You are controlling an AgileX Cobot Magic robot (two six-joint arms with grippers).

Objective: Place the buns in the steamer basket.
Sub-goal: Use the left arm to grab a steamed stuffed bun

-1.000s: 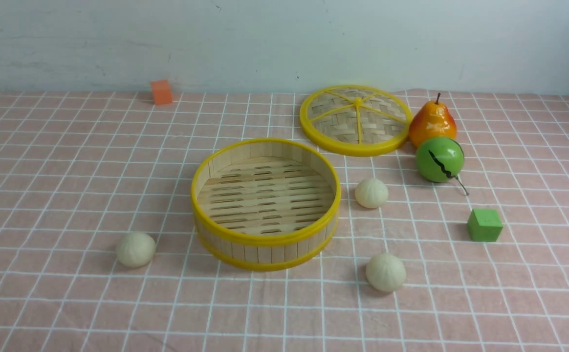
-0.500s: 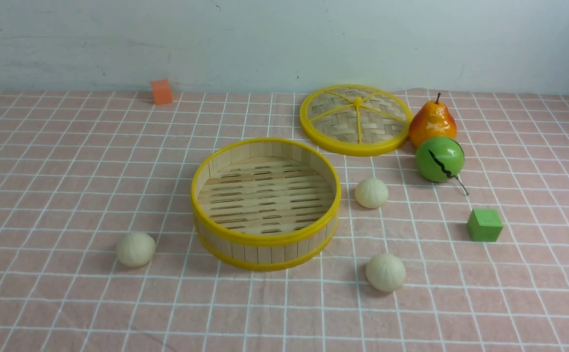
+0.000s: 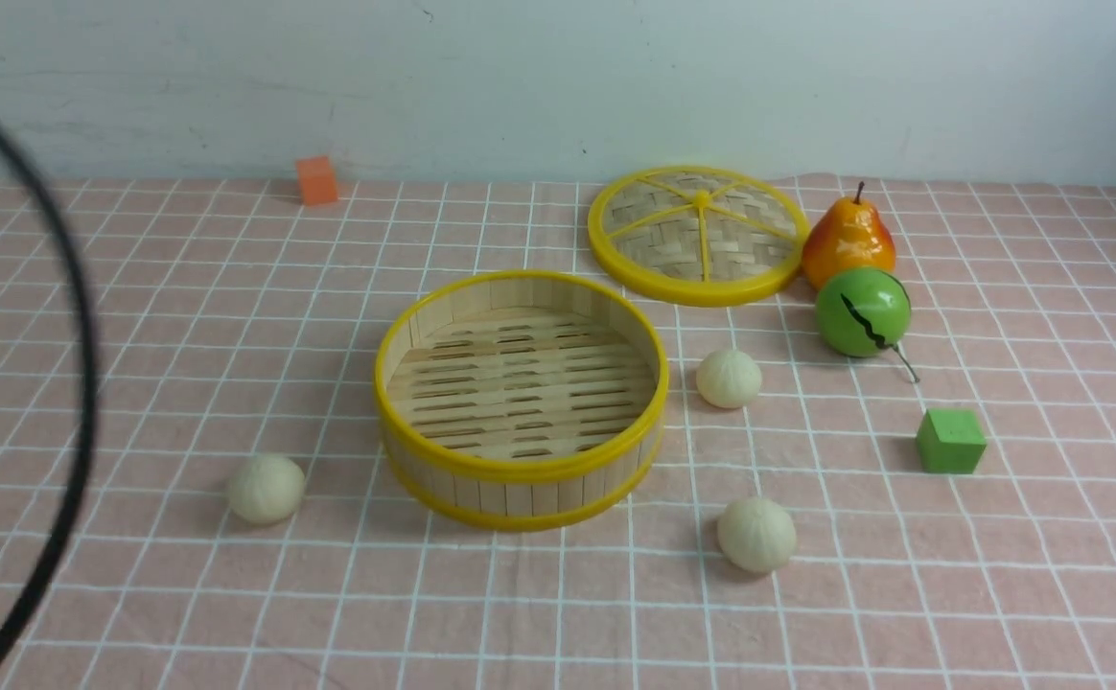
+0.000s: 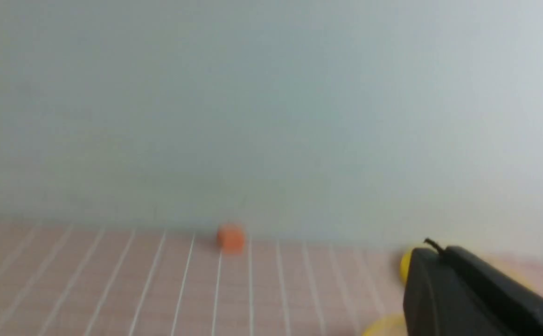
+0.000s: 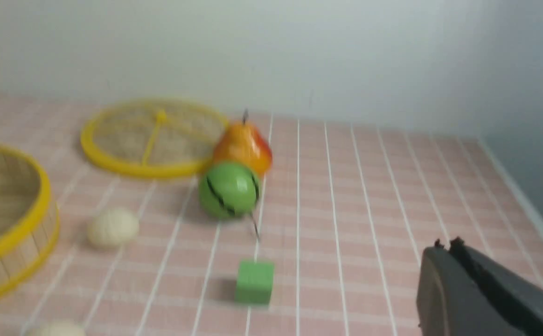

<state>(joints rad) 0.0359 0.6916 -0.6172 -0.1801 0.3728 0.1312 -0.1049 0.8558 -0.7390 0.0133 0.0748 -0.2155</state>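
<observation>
The steamer basket (image 3: 520,470), a round bamboo tub with yellow rims, stands mid-table with nothing in it. Three cream buns lie on the cloth around it: one to its front left (image 3: 266,489), one to its right (image 3: 729,378), one to its front right (image 3: 756,534). Neither gripper shows in the front view. In the left wrist view my left gripper (image 4: 435,249) is shut and empty, above the cloth. In the right wrist view my right gripper (image 5: 444,245) is shut and empty, well right of the basket (image 5: 43,186) and a bun (image 5: 113,227).
The woven yellow lid (image 3: 700,225) lies behind the basket. An orange pear (image 3: 848,240), a green ball with a black crack (image 3: 862,311) and a green cube (image 3: 950,441) sit at the right. An orange cube (image 3: 316,180) is by the wall. A black cable (image 3: 79,383) arcs across the left.
A black cable has swung into the left of the front view. The buns, basket and other objects have not moved.
</observation>
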